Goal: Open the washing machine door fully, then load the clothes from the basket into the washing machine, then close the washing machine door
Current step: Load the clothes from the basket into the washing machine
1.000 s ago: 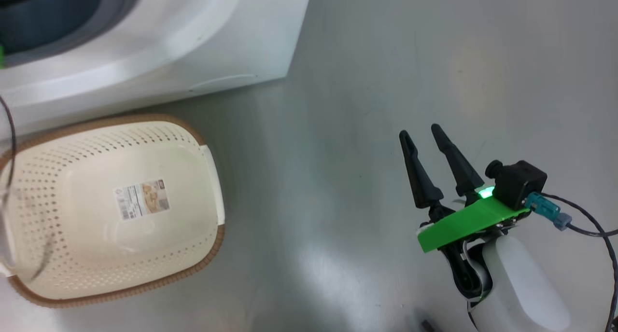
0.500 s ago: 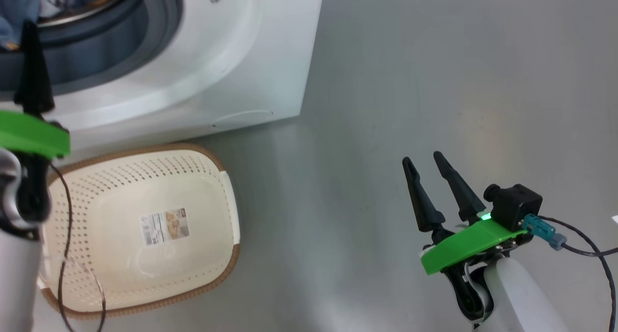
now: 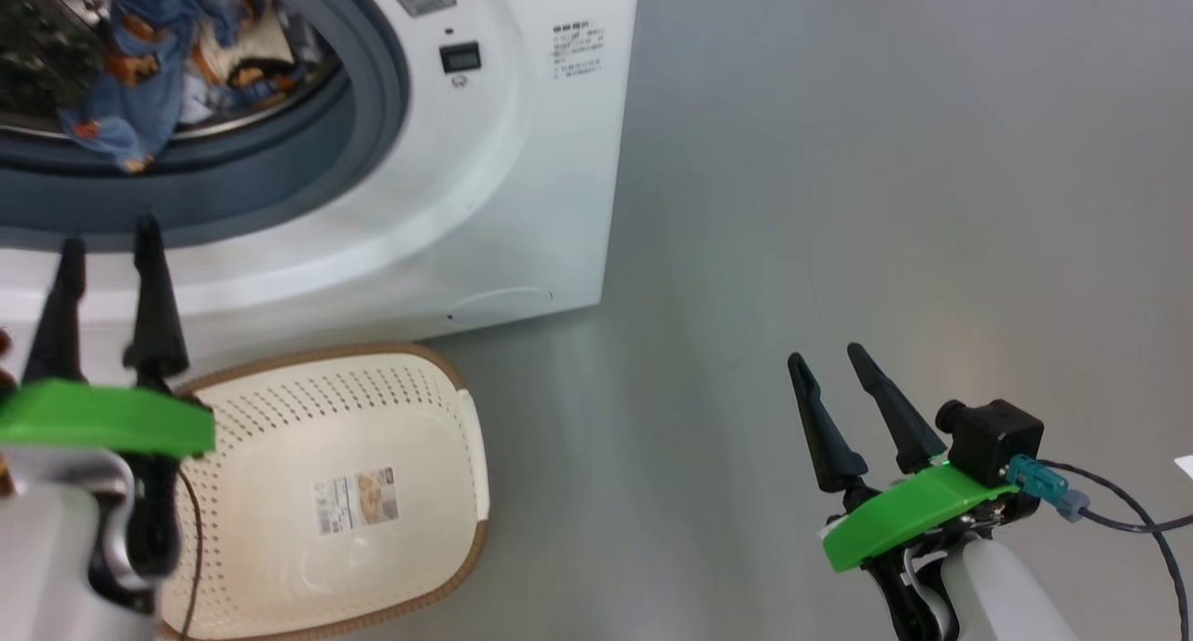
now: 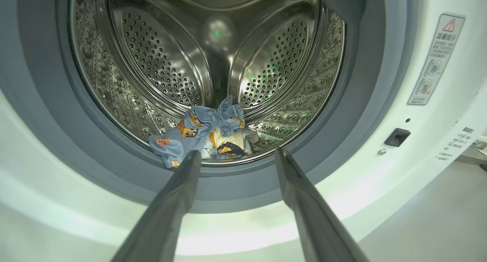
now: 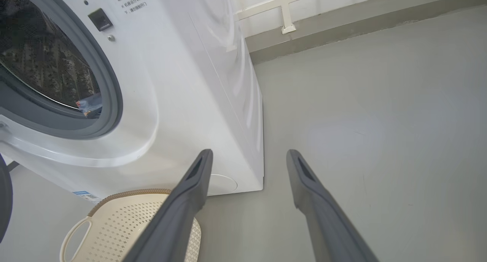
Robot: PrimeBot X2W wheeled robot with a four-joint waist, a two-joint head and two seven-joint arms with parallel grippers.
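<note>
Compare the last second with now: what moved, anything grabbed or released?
The head view tilted up, so the washing machine opening and the clothes in its drum came into view. The left tool came into frame at lower left, open, holding nothing. Unchanged: right tool open and empty, basket empty on the floor.

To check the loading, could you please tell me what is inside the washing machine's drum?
The clothes, a blue printed bundle, lie low in the drum near the grey gasket. Whatever is beneath the bundle is covered.
</note>
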